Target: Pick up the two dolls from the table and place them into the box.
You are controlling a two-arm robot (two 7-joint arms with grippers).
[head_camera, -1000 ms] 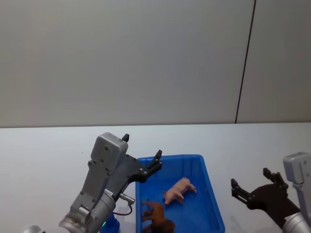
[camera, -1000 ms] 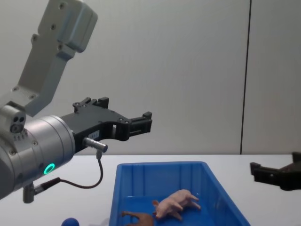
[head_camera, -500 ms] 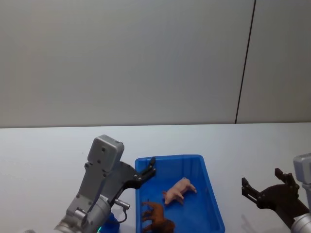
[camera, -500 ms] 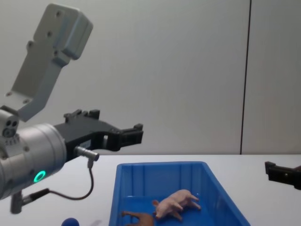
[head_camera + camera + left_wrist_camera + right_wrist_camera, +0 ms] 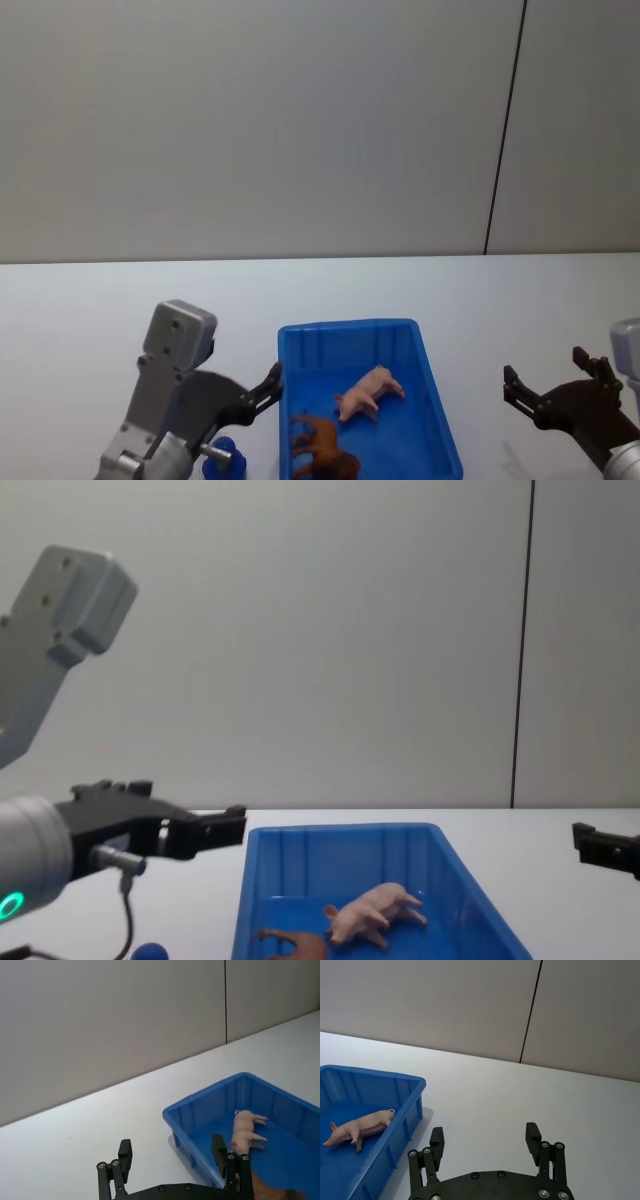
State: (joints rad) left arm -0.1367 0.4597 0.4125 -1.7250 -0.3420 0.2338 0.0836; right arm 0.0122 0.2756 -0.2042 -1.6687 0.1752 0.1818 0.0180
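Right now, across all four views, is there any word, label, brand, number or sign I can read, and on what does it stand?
None: no lettering, number or sign shows on the box, the pink pig, the brown animal, the left gripper, the right gripper or the table.

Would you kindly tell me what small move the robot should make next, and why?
Probably draw the open, empty left gripper back from the box to rest. The pig and the brown animal both lie inside it, and the right gripper is open and empty too, so nothing seems left to pick.
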